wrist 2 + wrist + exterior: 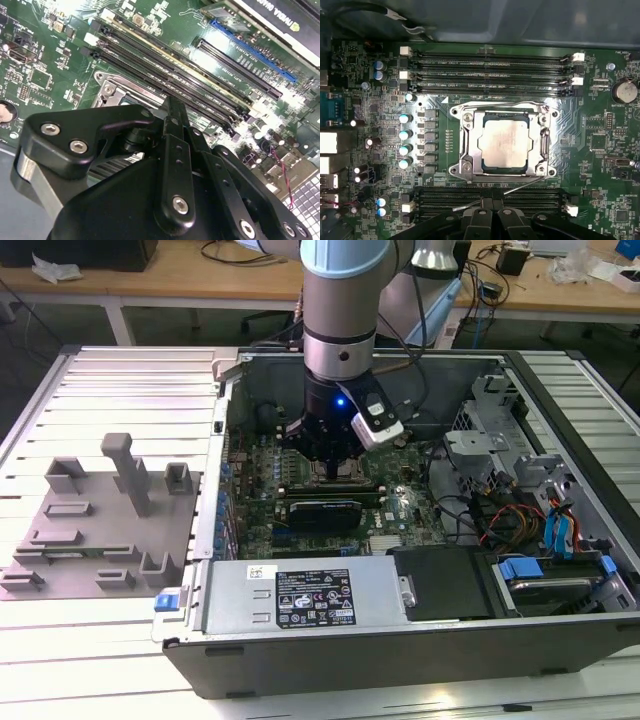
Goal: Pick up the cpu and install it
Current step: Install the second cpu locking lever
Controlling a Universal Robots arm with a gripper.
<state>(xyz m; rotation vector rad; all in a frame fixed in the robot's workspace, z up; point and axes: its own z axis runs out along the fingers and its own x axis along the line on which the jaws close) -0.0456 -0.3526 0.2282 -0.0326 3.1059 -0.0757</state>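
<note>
In the first wrist view the cpu (505, 142), a pale silver square, lies flat inside the dark metal-framed socket (465, 165) on the green motherboard (370, 107). My gripper (492, 204) sits just beside the socket over the memory slots, its black fingers (481, 216) pressed together with nothing between them. A thin metal lever (520, 189) runs slantwise between the socket and the fingers. In the exterior view the gripper (333, 465) reaches down into the open computer case (300, 660) over the board's middle. The second wrist view shows the black fingers (172, 120) above a corner of the socket (107, 90).
Memory slots (490, 62) flank the socket on two sides. A graphics card (320, 512) and power supply (300, 598) lie nearer the case front. Drive cages and coloured cables (520, 510) fill the exterior view's right. A grey fixture plate (100, 530) stands outside the case on the exterior view's left.
</note>
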